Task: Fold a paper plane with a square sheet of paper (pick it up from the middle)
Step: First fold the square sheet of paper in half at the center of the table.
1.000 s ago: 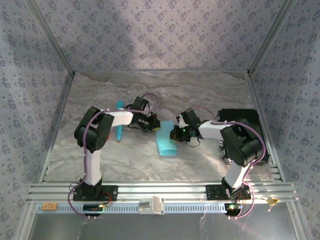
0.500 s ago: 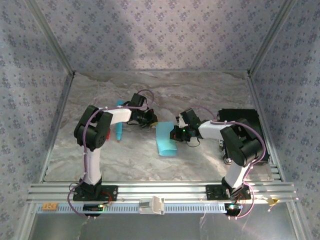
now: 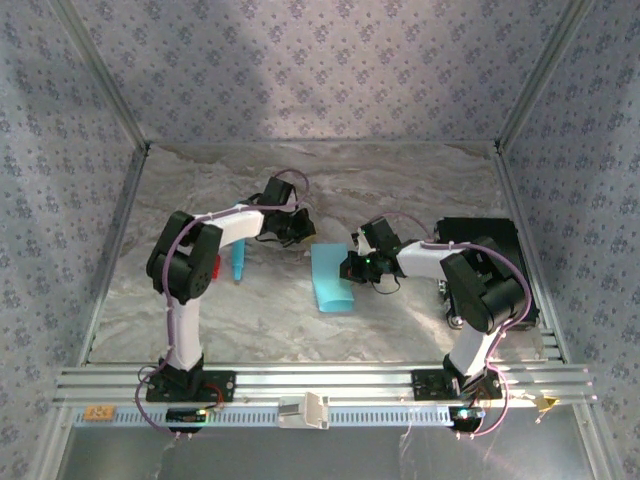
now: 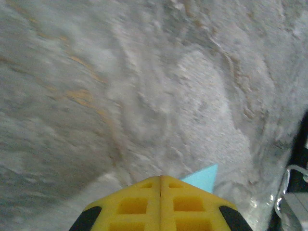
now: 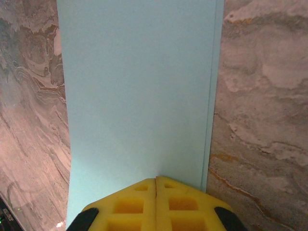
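Observation:
The square sheet of paper (image 3: 330, 278) lies on the marble tabletop as a light cyan strip, doubled over, with a second layer's edge showing along its right side (image 5: 139, 86). My right gripper (image 3: 348, 268) is shut, and its yellow tip (image 5: 156, 179) rests on the sheet at its right edge. Just beyond the sheet's far left corner, my left gripper (image 3: 303, 228) is shut on nothing, its tip (image 4: 160, 177) off the paper. One pointed corner of the sheet (image 4: 202, 177) shows beside that tip.
A slim turquoise stick (image 3: 239, 262) lies left of the sheet, beside the left arm. A black box (image 3: 480, 240) stands at the right, behind the right arm. Patterned walls close off three sides, and a metal rail (image 3: 320, 382) runs along the near edge.
The left gripper has drawn back from the sheet's top left corner toward the far side of the table. The right gripper and the sheet have stayed put.

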### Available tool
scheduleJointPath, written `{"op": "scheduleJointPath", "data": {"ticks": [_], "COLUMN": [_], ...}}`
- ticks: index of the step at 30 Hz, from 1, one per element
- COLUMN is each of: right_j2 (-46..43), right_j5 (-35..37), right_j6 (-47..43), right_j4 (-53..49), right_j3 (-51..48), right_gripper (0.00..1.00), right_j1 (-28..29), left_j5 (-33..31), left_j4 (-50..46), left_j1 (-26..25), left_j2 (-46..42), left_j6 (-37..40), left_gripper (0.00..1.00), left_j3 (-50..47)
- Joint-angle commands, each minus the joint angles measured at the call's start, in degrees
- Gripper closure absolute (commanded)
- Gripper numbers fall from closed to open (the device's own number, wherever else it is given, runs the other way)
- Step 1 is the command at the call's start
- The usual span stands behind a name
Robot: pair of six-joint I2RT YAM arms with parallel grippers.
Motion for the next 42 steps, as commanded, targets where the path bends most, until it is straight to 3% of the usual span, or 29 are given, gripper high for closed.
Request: {"op": "scheduleJointPath", "data": {"ticks": [1,6,10,25,33,42], "right_j2": [3.5,2.3,2.1,2.7,2.6,2.7], "right_j5": [7.9,8.5,8.6,9.0,8.9,8.6], "right_j6": [-0.8,-1.0,-1.1,-0.8,-0.8,1.4], "right_j4": [-9.3,-10.5,-11.0,-10.1,-9.8,-9.0], "right_j3": [-2.2,-2.1,-2.0,-2.5,-2.6,-2.8], "right_gripper": [1.0,1.0,1.0,1.0,1.0,1.0], "right_j1": [0.2,0.4,0.4,0.5,0.6,0.6], "left_j5": [2.6,9.2,10.9,6.8,10.5,13.1], "left_j4": [-1.4,3.5,4.7,1.1,3.8,7.1], "left_j1": [-2.7,-4.7,-4.7,-4.2,-4.9,-6.7], "left_j2": [-5.2,-7.0,-6.9,-5.9,-11.5,-10.9], "left_j6": [1.1,0.2,1.2,9.5,4.1,0.3], "left_gripper": [1.0,1.0,1.0,1.0,1.0,1.0], "left_j3": [-1.8,-9.1,-13.8,-18.6,-17.6,-20.4]}}
